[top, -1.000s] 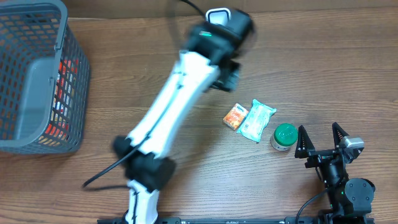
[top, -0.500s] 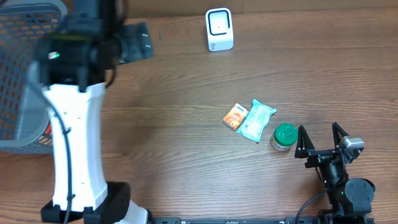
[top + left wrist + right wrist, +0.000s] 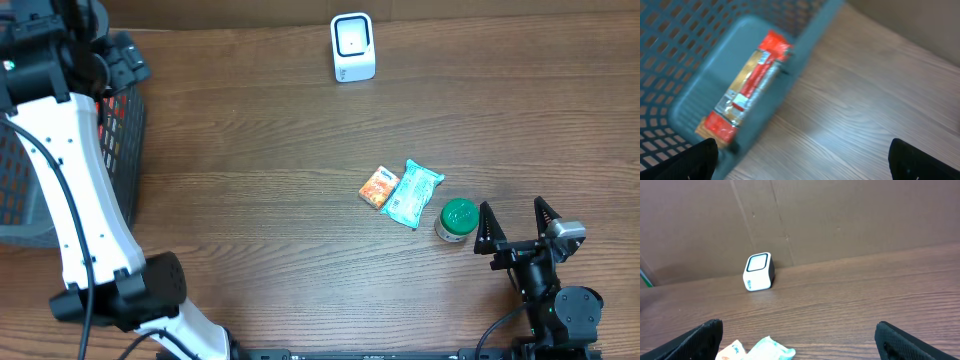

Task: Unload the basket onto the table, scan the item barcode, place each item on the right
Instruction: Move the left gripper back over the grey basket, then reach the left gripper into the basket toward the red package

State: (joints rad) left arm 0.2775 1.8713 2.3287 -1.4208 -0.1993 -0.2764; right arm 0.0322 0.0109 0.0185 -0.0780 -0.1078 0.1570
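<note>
The left gripper [image 3: 805, 159] gapes empty over the basket [image 3: 670, 50], red packet [image 3: 747, 90] beneath. The right gripper [image 3: 515, 215], also wide and empty, is nearer the green tub [image 3: 458, 218], just to the tub's right.

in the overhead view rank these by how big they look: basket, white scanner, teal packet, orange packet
1. basket, largest, though the left arm hides part of it
2. white scanner and teal packet, too alike to rank
3. orange packet, smallest

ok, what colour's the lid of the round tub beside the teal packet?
Green lid, best seen in the overhead view.
</note>
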